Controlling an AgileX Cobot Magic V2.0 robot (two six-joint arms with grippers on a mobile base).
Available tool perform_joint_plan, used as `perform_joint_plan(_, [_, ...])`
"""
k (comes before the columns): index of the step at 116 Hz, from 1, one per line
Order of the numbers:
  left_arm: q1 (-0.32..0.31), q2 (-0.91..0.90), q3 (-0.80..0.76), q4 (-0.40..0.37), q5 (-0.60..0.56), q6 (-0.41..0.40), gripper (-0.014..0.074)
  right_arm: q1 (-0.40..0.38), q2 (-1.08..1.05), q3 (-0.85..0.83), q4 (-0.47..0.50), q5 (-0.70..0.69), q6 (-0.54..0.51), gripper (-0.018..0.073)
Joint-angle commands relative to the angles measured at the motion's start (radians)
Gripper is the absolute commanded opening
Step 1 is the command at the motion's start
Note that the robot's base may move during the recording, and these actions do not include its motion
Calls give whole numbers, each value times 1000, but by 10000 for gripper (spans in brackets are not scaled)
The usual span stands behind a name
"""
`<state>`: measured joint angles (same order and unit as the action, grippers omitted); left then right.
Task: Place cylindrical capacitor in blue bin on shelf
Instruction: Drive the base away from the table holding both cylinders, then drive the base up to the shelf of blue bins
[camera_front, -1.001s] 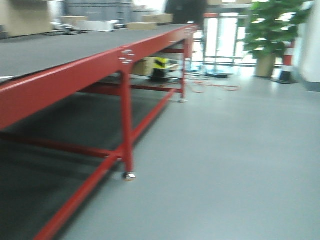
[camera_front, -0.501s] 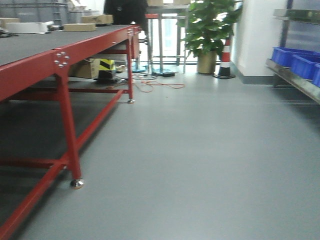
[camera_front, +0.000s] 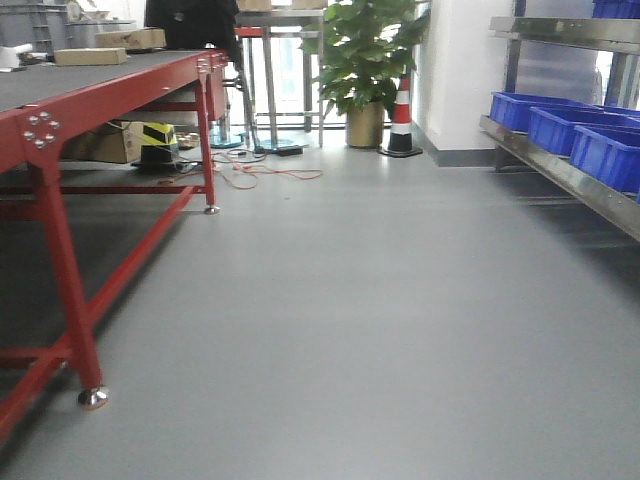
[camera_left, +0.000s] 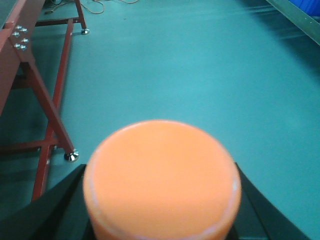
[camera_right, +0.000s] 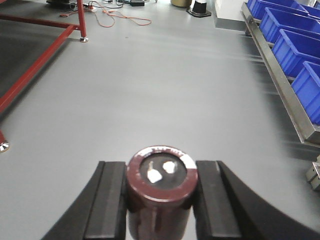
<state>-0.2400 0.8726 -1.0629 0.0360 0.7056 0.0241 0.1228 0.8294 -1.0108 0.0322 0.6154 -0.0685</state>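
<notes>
My left gripper (camera_left: 161, 205) is shut on an orange cylinder seen end-on that fills the lower left wrist view; black fingers (camera_left: 47, 212) flank it. My right gripper (camera_right: 161, 197) is shut on the cylindrical capacitor, a dark maroon cylinder (camera_right: 161, 175) with two white terminals on top. The steel shelf (camera_front: 565, 175) runs along the right side, carrying a row of blue bins (camera_front: 555, 125). In the right wrist view the shelf rail (camera_right: 280, 92) and the blue bins (camera_right: 295, 35) lie ahead to the right, well apart from both grippers.
A long red-framed table (camera_front: 90, 95) stands on the left, its caster (camera_front: 93, 398) near me. Grey floor (camera_front: 350, 300) stretches ahead. At the far end are a potted plant (camera_front: 365, 60), a traffic cone (camera_front: 402, 115) and loose orange cables (camera_front: 265, 175).
The front view has swung to the right: the red table slid toward the left edge, and the shelf with blue bins came into view on the right.
</notes>
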Motion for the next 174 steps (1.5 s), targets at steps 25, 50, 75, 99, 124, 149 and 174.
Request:
perform_joint_plan(25, [-8, -2, -2, -5, -20, 0, -111, 2, -2, -9, -7, -26, 1, -162])
perform_joint_plan(50, [-8, -2, -2, -5, -20, 0, -111, 2, -2, -9, -7, -26, 1, -162])
perform_joint_plan(75, [-8, -2, -2, -5, -20, 0, -111, 2, -2, -9, -7, -26, 1, -162])
perform_joint_plan(99, [-8, -2, -2, -5, -20, 0, -111, 2, -2, -9, -7, -26, 1, -162])
perform_joint_plan(124, [-8, -2, -2, -5, -20, 0, -111, 2, -2, -9, -7, -26, 1, -162])
perform_joint_plan(149, [-8, -2, -2, -5, -20, 0, -111, 2, -2, -9, -7, -26, 1, -162])
perform_joint_plan(174, [-8, -2, -2, -5, -20, 0, -111, 2, -2, -9, -7, -26, 1, -162])
